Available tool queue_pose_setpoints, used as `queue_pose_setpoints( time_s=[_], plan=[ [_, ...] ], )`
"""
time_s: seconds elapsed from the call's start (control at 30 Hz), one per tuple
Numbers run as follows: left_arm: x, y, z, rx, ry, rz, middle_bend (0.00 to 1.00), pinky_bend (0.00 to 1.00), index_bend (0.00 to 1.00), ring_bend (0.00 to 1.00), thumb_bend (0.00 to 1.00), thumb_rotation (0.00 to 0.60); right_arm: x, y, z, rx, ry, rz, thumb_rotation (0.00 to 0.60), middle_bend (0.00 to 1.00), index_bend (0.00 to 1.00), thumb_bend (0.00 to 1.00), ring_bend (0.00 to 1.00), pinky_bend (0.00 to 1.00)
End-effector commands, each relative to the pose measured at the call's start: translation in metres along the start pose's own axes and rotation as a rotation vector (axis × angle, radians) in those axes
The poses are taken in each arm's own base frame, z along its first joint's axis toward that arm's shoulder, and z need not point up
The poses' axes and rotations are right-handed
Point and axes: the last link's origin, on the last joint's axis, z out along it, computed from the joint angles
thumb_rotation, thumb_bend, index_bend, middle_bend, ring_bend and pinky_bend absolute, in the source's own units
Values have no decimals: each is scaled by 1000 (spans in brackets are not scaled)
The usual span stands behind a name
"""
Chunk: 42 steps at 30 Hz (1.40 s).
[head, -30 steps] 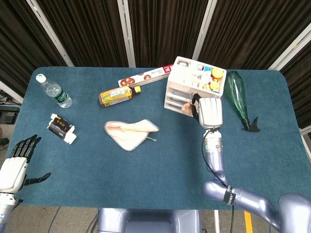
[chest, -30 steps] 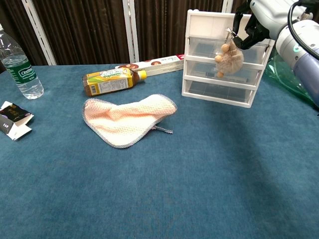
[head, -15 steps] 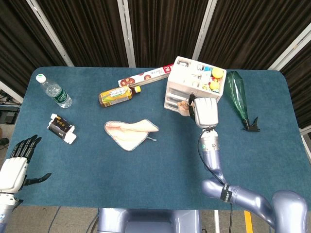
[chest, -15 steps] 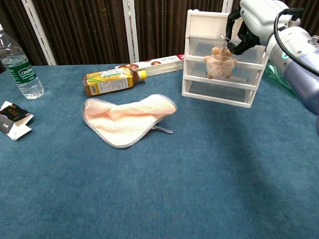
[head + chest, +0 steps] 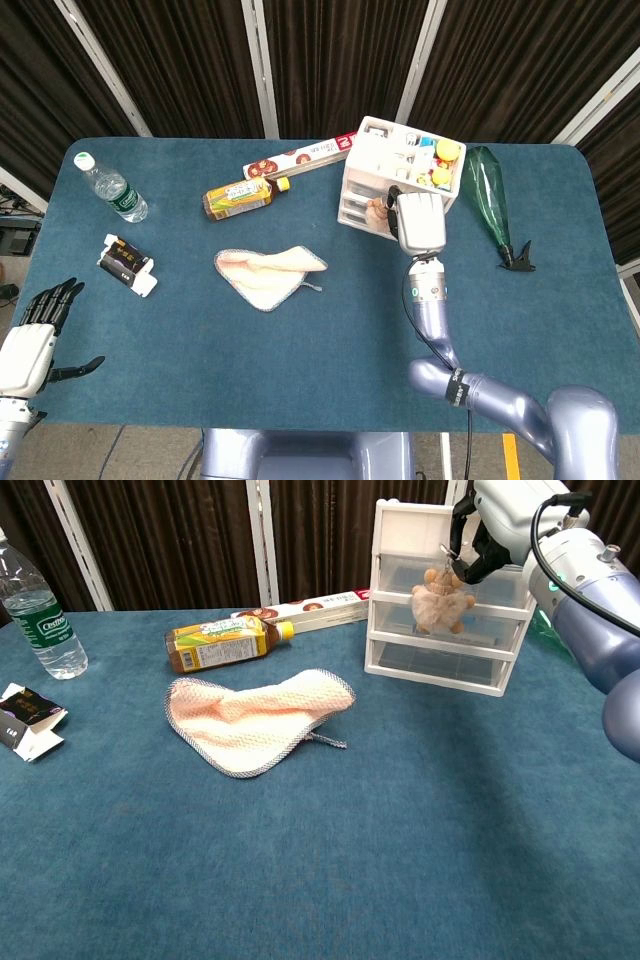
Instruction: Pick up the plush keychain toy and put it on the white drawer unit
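The bench [image 5: 420, 860] is carrying everything; the white drawer unit [image 5: 400, 530] is standing toward its far right, and the right robot hand [image 5: 495, 525] is hovering by the unit's upper front, fingers closed on the ring of the plush keychain toy [image 5: 440, 598], which is dangling in front of the upper drawers, clear of the top. The left robot hand [image 5: 35, 335] is waiting at the near left edge, fingers spread and holding nothing.

Likely trouble: the toy is hanging below the unit's top, so moving it inward now could be dragging it against the drawer fronts; the top already looks crowded with small items in the head view, so a careless release could be sending the toy off the edge.

Around it, a green bottle [image 5: 487, 195] is lying right of the unit, a pink cloth [image 5: 255, 720] mid-bench, a yellow drink bottle [image 5: 215, 643] and a long box [image 5: 310, 606] behind it, a water bottle [image 5: 35, 610] and small packet [image 5: 25, 720] far left; none is blocking the lift.
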Motion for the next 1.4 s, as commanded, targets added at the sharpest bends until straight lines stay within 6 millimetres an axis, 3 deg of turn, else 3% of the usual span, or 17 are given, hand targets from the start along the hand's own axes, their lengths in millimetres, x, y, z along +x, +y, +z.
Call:
queue_pose_setpoints(
  time_s=[0.03, 0.5, 0.87, 1.0, 1.17, 1.4],
  plan=[
    [0, 0, 0, 0, -2, 0, 0, 0, 0, 0, 100, 600, -1, 1, 1, -1, 0, -5, 600, 1000, 591, 385, 1000, 922],
    [-1, 1, 0, -2, -9, -2, 0, 0, 0, 0, 99, 600, -7, 11, 5, -16, -7, -26, 600, 1000, 591, 385, 1000, 922],
    [-1, 1, 1, -1, -9, -1, 0, 0, 0, 0, 101, 600, -15, 7, 2, -16, -26, -20, 600, 1000, 569, 360, 1000, 922],
    [-1, 1, 1, 0, -8, -3, 0, 0, 0, 0, 100, 600, -20, 5, -4, -11, -37, -23, 600, 1000, 436, 265, 1000, 908],
    [0, 1, 1, -2, -6, -4, 0, 0, 0, 0, 100, 600, -18, 4, -9, -9, -26, -10, 600, 1000, 170, 163, 1000, 887],
    [0, 1, 1, -7, -5, -3, 0, 0, 0, 0, 100, 600, -3, 3, -15, -5, 30, 32, 600, 1000, 67, 138, 1000, 881]
  ],
)
